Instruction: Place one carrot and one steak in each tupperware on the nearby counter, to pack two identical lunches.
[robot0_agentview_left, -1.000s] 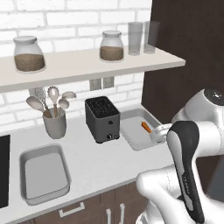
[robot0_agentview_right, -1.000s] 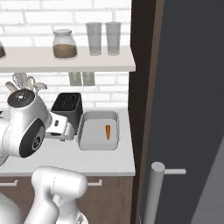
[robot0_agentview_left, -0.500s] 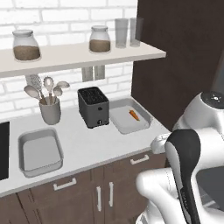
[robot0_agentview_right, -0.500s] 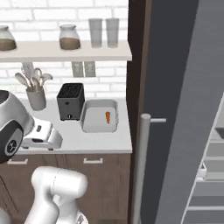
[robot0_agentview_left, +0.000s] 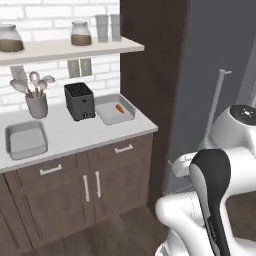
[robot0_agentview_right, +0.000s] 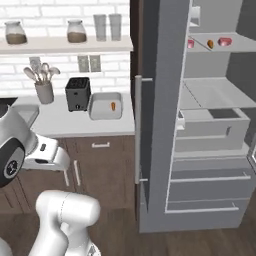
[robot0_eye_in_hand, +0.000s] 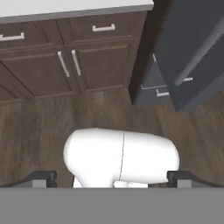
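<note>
On the counter, an empty tupperware sits at nine o'clock of the black toaster; at three o'clock of the toaster, a second tupperware holds one carrot. In the open fridge, a steak lies on the top shelf. The gripper is released, jaws wide, over the wood floor.

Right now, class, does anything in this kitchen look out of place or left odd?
The fridge door stands wide open, shelves exposed. Otherwise tidy: one tupperware holds a carrot, the other looks empty.
</note>
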